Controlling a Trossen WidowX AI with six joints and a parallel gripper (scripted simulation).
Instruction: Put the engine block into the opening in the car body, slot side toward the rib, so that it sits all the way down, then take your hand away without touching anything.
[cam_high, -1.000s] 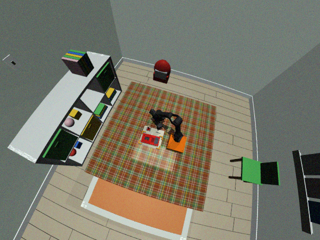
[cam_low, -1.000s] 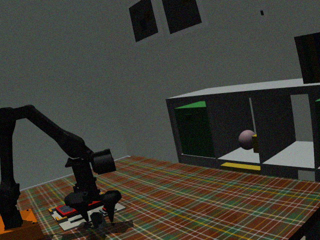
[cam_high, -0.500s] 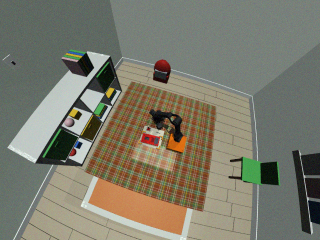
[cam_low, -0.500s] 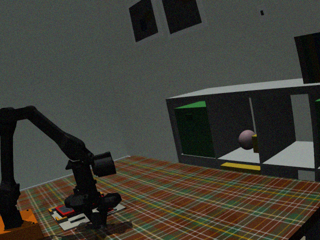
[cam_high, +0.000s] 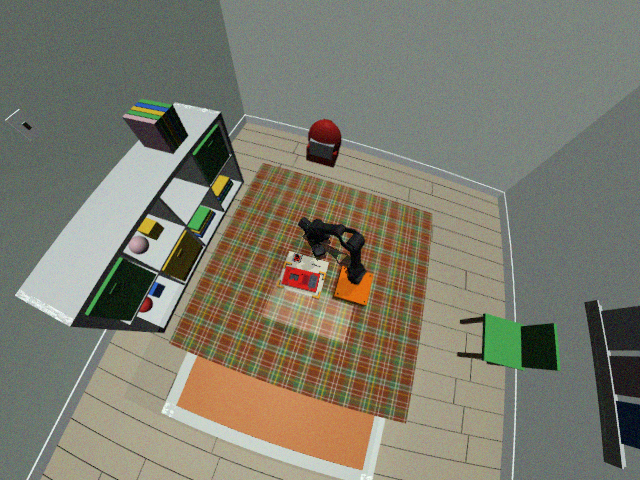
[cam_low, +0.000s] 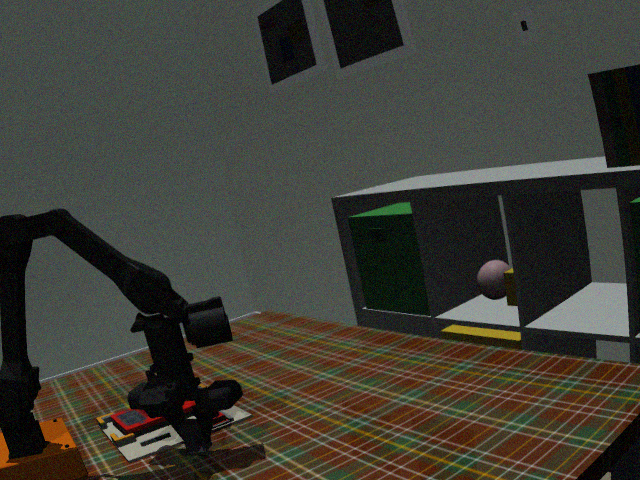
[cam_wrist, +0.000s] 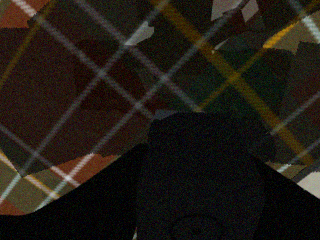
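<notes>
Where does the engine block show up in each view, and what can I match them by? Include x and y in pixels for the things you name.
Top: can't be made out at the gripper (cam_high: 319, 252) (cam_low: 195, 436) (cam_wrist: 190, 156), left of the orange base.
Exterior: lower left, a dark shape between the fingertips; outline unclear. 
Wrist: the dark engine block (cam_wrist: 200, 185) fills the bottom centre.
Shared landmark: plaid rug (cam_high: 372, 361) (cam_low: 413, 387) (cam_wrist: 95, 162).

Gray walls enclose a plank floor with a plaid rug; a cubby bookcase stands opposite a green chair
</notes>
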